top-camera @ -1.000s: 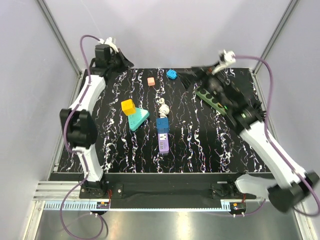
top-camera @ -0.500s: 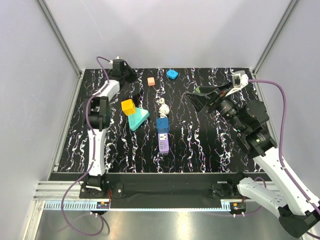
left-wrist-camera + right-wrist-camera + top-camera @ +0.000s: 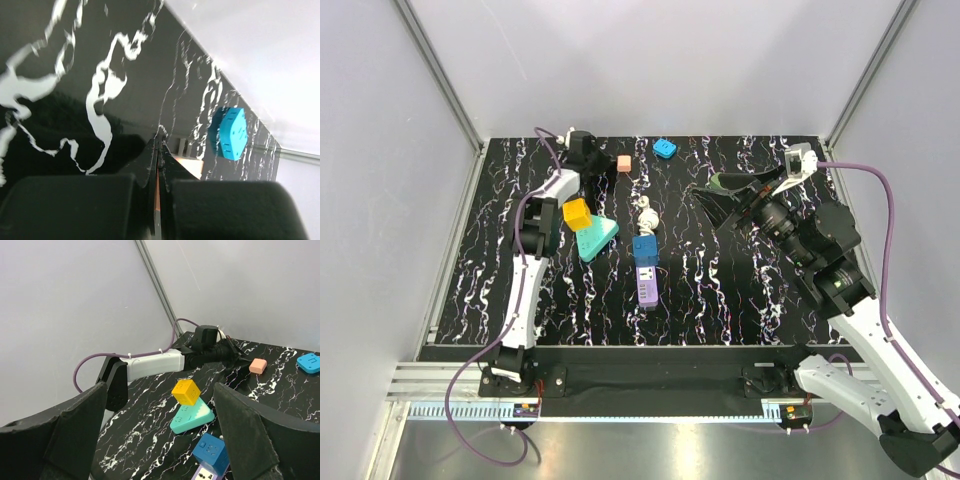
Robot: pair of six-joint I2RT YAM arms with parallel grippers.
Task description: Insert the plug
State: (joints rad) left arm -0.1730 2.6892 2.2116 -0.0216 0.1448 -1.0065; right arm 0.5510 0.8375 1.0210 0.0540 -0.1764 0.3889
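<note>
Purple power strip (image 3: 647, 287) lies nearest my bases on the black marbled table (image 3: 750, 290). Small marks show on its top face, too small to read. A blue cube socket (image 3: 645, 249) touches its far end. Just beyond that cube, right up against it, lies the white plug (image 3: 647, 213) with its cord bundled beside it. No brand or lettering can be read on any item.

To the left of the plug sits a teal triangular socket (image 3: 595, 238), with a yellow cube (image 3: 577, 214) resting on its far corner.

My right gripper (image 3: 710, 205) hangs to the right of the plug, well apart from it. Its jaws stand wide with nothing between them, and the wrist view looks across the table through the gap. A green object (image 3: 724, 181) shows at its far side, mostly hidden.

Farther back, my left gripper (image 3: 590, 152) sits near the rear left of the table, well apart from the plug. Its fingers are pressed together on nothing. A salmon block (image 3: 622, 162) lies just beside its tips, and a blue hexagonal block (image 3: 664, 148) lies beyond, near the back edge.
</note>
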